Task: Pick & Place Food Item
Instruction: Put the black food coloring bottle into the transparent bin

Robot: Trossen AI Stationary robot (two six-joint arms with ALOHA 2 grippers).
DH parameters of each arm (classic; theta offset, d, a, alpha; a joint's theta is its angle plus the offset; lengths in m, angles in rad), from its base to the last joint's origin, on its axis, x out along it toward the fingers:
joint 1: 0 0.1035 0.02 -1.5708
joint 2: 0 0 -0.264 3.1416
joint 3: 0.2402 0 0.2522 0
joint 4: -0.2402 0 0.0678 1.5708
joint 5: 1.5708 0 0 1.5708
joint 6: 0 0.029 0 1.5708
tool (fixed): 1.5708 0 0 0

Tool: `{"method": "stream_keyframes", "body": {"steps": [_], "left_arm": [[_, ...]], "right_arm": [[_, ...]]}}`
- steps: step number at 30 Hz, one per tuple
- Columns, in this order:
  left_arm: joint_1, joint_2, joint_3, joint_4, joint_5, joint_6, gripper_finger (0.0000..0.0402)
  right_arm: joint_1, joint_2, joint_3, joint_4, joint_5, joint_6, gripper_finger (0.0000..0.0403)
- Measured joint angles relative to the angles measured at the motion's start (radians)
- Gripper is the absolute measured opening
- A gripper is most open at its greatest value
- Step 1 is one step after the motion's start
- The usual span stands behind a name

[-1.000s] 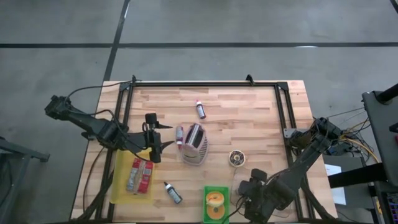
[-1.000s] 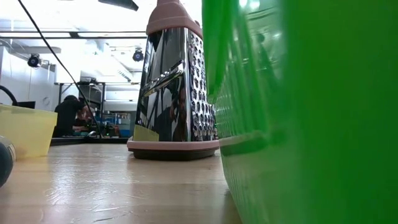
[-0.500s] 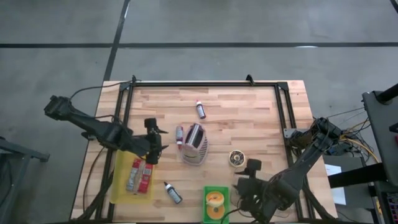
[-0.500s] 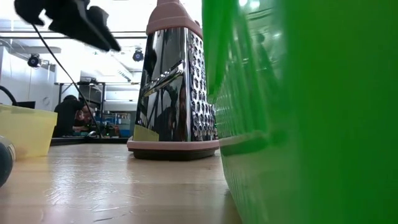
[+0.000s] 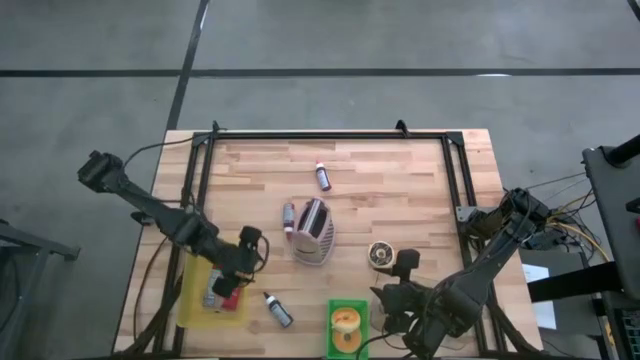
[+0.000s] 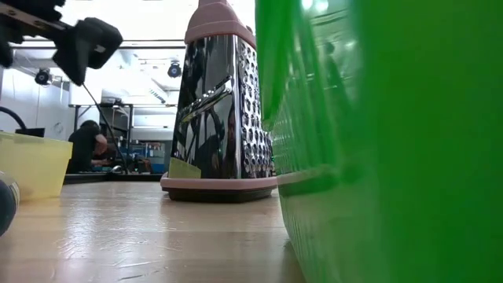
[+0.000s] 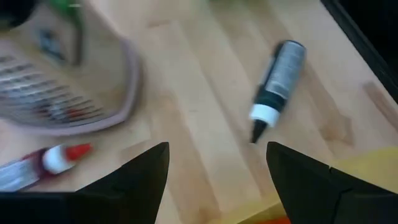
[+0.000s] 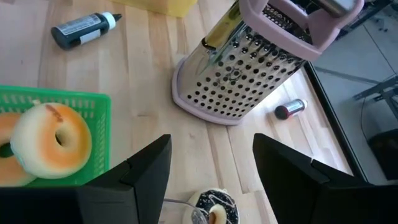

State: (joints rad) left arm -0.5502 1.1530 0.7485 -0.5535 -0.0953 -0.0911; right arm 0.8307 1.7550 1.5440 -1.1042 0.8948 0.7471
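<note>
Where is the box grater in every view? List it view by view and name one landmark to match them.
High view: box grater at table centre.
Low view: the grater stands upright, left of centre, beside the green basket.
Left wrist view: its pink base shows blurred at one corner.
Right wrist view: seen large, tilted in the picture.
Shared landmark: the dark bottle with white cap.

green basket [image 6: 377, 141] cropped, grater [image 7: 56, 81] blurred

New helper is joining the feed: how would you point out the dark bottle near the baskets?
Find the pink-rimmed metal grater mid-table. Toward the front edge, between the yellow tray and green basket, lies the dark bottle. Its white cap and dark body distinguish it from the two red-tipped bottles.
</note>
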Motion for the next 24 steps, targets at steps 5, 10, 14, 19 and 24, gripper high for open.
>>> {"method": "stream_keyframes", "body": {"steps": [5, 10, 14, 19, 24], "left_arm": [[-0.042, 0.100, 0.028, 0.072, 0.025, 0.006, 0.0273], [-0.047, 0.230, 0.067, 0.071, 0.072, -0.009, 0.0273], [-0.057, 0.310, 0.093, 0.071, 0.089, -0.003, 0.0273], [-0.070, 0.384, 0.115, 0.123, 0.133, -0.003, 0.0273], [-0.079, 0.442, 0.144, 0.147, 0.140, 0.005, 0.0273]], "right_arm": [[0.000, 0.000, 0.000, -0.005, -0.001, 0.000, 0.0224], [0.000, 0.000, 0.000, -0.015, -0.002, 0.009, 0.0224], [0.000, -0.001, 0.000, -0.015, -0.003, 0.009, 0.0224], [0.000, -0.002, 0.000, -0.016, -0.012, 0.010, 0.0224], [0.000, -0.002, 0.000, -0.017, -0.013, 0.012, 0.0224]]}}
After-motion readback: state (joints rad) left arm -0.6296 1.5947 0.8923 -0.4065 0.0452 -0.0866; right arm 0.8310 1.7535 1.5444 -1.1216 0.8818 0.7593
